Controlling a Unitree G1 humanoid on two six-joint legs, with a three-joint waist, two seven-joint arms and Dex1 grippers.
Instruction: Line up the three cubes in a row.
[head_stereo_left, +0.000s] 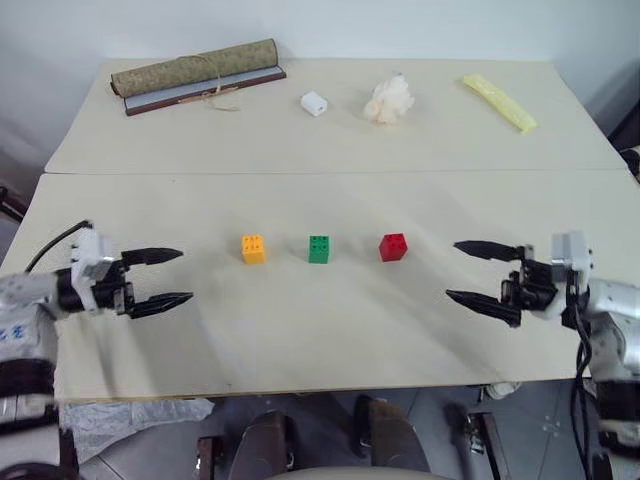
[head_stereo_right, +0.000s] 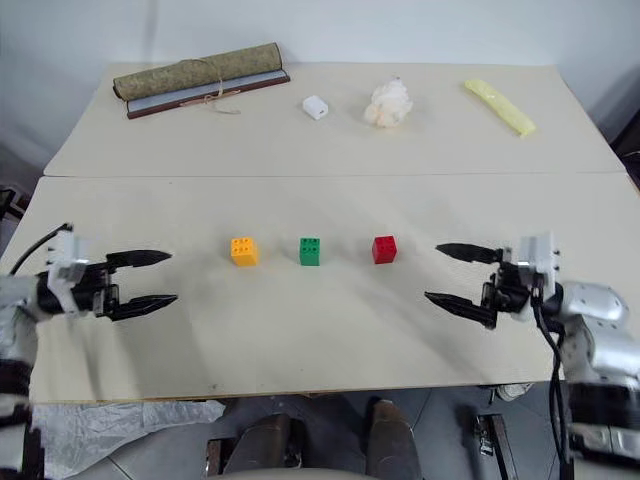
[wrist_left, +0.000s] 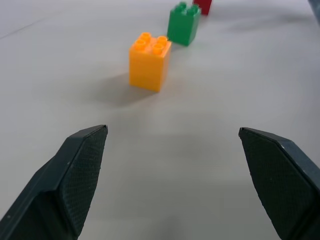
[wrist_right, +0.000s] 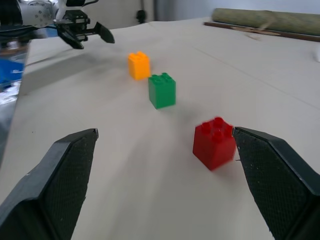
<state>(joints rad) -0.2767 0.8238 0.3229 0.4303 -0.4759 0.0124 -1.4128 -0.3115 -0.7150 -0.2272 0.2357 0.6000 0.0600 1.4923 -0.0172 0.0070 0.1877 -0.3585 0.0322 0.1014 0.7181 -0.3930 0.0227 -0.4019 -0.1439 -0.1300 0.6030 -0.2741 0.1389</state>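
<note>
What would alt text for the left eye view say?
Three toy bricks, orange-yellow brick, green brick and red brick, sit spaced in a row on a beige table, between the open left claw and open right claw, both empty.

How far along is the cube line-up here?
Looks done: the orange-yellow cube, green cube and red cube stand apart in one straight row. Nothing in hand: the left gripper and right gripper are open, either side of the row. Nothing visibly left.
</note>
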